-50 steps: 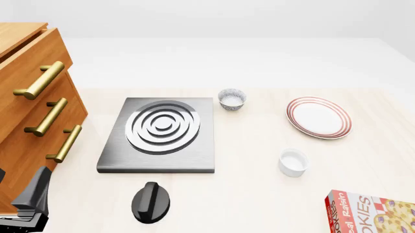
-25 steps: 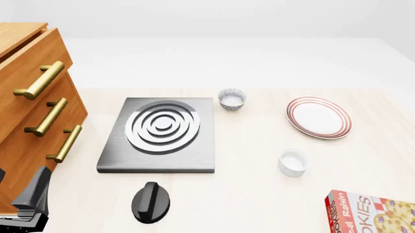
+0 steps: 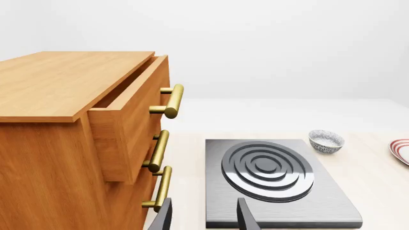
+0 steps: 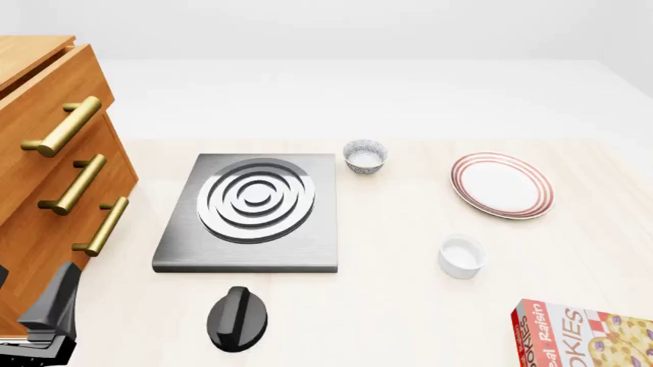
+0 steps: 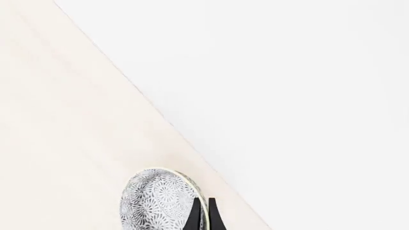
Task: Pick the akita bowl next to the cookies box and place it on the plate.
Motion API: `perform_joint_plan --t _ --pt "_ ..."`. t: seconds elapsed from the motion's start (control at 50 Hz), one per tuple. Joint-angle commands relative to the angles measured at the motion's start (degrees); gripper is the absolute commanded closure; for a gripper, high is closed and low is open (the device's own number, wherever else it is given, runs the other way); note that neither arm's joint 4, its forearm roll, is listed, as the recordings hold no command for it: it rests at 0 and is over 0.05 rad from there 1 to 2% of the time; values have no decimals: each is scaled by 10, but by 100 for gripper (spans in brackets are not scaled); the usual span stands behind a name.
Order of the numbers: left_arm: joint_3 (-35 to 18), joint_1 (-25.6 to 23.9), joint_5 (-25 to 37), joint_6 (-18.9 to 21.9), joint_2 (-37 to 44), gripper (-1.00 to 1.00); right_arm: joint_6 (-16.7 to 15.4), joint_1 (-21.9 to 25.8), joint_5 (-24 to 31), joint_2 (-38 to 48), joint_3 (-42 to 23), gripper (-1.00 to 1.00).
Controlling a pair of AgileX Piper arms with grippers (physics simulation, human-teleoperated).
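Well, right claw (image 5: pixel 204 218) tips nearly together at the bowl (image 5: pixel 160 199) rim, frame bottom; whether clamped, we cannot tell; left claw (image 3: pixel 203 220) apart; a thin rim pinch could slip.

The akita bowl (image 5: pixel 160 203), grey-and-white speckled with a pale rim, is seen in all three views, close to the table's edge; its pose cannot be judged. The cookies box (image 4: pixel 586 336), red with white lettering, is laid flat at the near right, partly cut off. The plate (image 4: pixel 500 185), white with reddish-brown rings, is set flat farther back.
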Motion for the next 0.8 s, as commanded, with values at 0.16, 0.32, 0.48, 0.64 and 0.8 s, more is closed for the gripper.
perform_joint_plan --t 0.16,0.32,0.48,0.64,0.8 --pt "0 0 0 0 0 -100 -2 -4 88 -117 -10 100" --pt "0 0 0 0 0 -100 -2 3 121 -164 -15 100" --pt "0 0 0 0 0 -100 14 25 149 -197 -20 100" --pt "0 0 0 0 0 -100 38 53 173 -215 -34 100" --pt "0 0 0 0 0 -100 62 87 190 -230 -44 100"
